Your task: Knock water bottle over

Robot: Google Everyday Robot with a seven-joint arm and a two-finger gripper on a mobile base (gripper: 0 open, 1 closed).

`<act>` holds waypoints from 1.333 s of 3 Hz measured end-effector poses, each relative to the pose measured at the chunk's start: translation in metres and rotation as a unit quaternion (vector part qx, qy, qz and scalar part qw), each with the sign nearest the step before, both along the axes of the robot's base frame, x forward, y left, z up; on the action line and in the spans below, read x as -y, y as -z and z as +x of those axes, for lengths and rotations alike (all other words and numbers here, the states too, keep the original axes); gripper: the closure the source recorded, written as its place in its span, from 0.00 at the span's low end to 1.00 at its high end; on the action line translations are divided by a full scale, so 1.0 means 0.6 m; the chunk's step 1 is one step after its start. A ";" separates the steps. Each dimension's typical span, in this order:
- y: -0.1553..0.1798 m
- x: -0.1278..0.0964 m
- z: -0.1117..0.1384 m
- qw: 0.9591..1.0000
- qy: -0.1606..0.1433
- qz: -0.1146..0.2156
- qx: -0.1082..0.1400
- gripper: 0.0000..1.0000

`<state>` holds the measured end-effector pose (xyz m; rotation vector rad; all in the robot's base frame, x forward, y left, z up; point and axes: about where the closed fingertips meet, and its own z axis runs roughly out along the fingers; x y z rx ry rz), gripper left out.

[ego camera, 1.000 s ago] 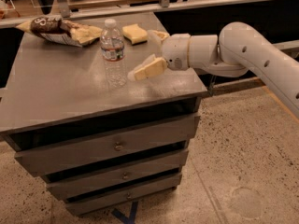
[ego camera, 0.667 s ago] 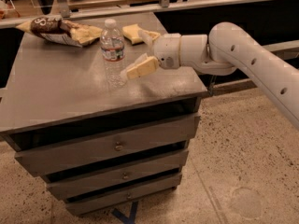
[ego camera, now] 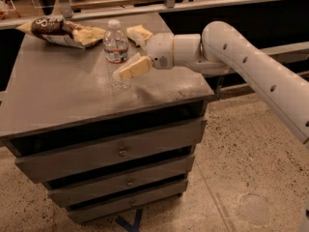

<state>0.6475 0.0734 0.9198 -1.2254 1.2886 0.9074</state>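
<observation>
The water bottle stands upright on the grey cabinet top, toward its back middle. It is clear and ribbed, with a white cap and a white, red and blue label band. My gripper reaches in from the right on the white arm. Its cream fingertips are right at the bottle's lower right side, overlapping the bottle's body in the picture.
A brown and yellow snack bag lies at the back left of the cabinet top. A yellow sponge lies behind the bottle, partly hidden by my wrist. The cabinet has three drawers. Speckled floor lies to the right.
My gripper has moved left across the cabinet top, from clear of the bottle to right against its lower side. The bottle still stands upright.
</observation>
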 end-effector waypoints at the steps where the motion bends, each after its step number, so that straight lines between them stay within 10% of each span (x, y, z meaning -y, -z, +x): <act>1: -0.003 -0.027 -0.003 1.000 -0.019 0.005 0.000 0.00; 4: -0.018 -0.053 -0.013 0.998 -0.052 -0.011 0.022 0.62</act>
